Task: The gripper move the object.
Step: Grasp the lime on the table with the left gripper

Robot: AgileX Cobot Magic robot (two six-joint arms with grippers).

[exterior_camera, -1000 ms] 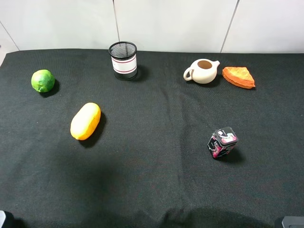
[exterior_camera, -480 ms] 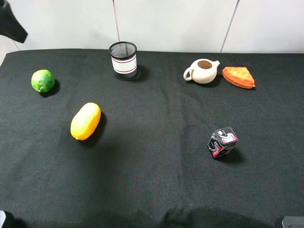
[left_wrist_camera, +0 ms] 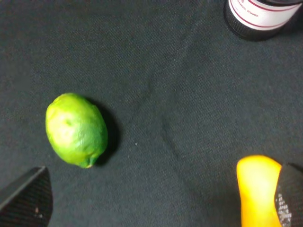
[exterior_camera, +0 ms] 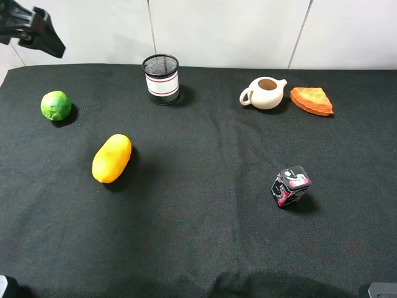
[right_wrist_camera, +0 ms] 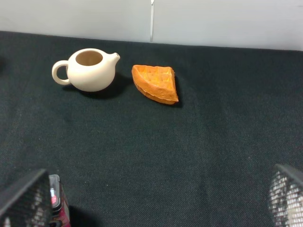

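The green lime [exterior_camera: 56,105] lies on the black cloth at the far left. In the left wrist view the lime [left_wrist_camera: 75,130] sits between and ahead of the fingers. My left gripper [exterior_camera: 36,31] hangs high over the back left corner, above and behind the lime, and touches nothing. Its jaws stand wide apart and empty in the left wrist view [left_wrist_camera: 158,196]. My right gripper [right_wrist_camera: 155,196] is open and empty, with its fingers at the picture's lower corners.
A yellow-orange oval fruit [exterior_camera: 111,158] lies in front and to the right of the lime. A mesh pen cup [exterior_camera: 161,79] stands at the back. A cream teapot [exterior_camera: 264,92] and an orange wedge [exterior_camera: 312,100] sit back right. A patterned small box [exterior_camera: 290,185] lies right of centre.
The left arm has come into the exterior high view at the top left and moved rightward. The objects on the cloth have not moved.
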